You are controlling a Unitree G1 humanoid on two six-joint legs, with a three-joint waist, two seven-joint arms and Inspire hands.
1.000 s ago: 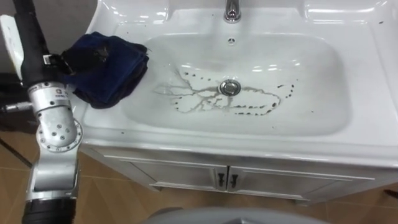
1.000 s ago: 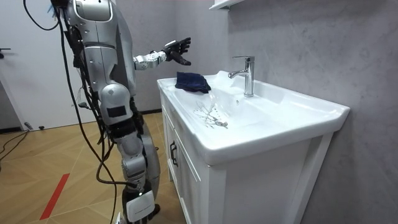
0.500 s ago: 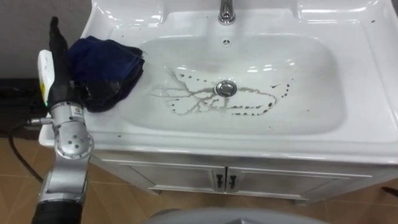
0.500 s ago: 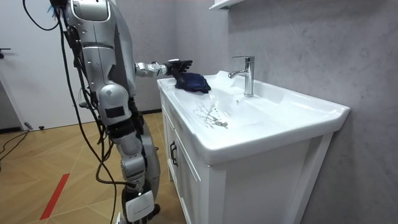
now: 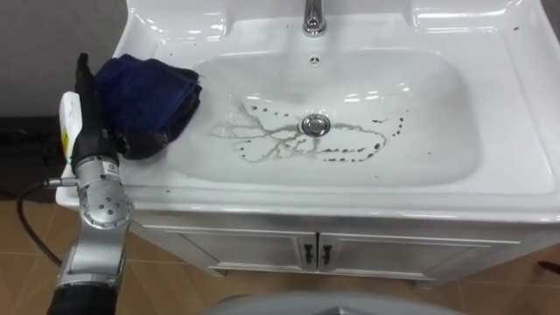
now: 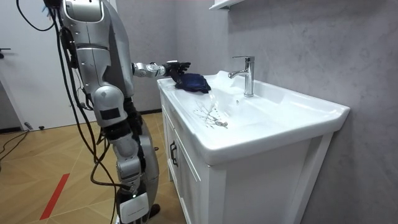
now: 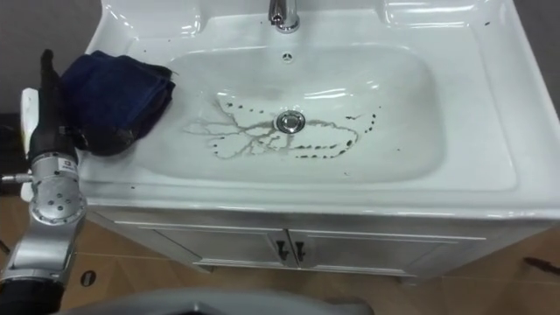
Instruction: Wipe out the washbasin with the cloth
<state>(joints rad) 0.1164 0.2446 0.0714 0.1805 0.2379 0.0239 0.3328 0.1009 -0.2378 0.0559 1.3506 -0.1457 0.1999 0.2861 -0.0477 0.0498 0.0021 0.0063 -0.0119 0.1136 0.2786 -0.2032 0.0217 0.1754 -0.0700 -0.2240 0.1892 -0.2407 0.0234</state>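
The left hand (image 5: 85, 107), fingers straight and close together, rests against the left side of the dark blue cloth (image 5: 150, 92) on the basin's (image 5: 490, 188) left edge.

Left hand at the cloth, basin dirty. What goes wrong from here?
1. The left hand sits at the outer edge of the dark blue cloth with no grasp visible. Closing there may catch just one fold, or nudge the cloth into the basin.
2. The dark streaks ring the drain, so a wipe could smear them wider.
3. The faucet stands just behind the drain, and a high sweep may strike it.
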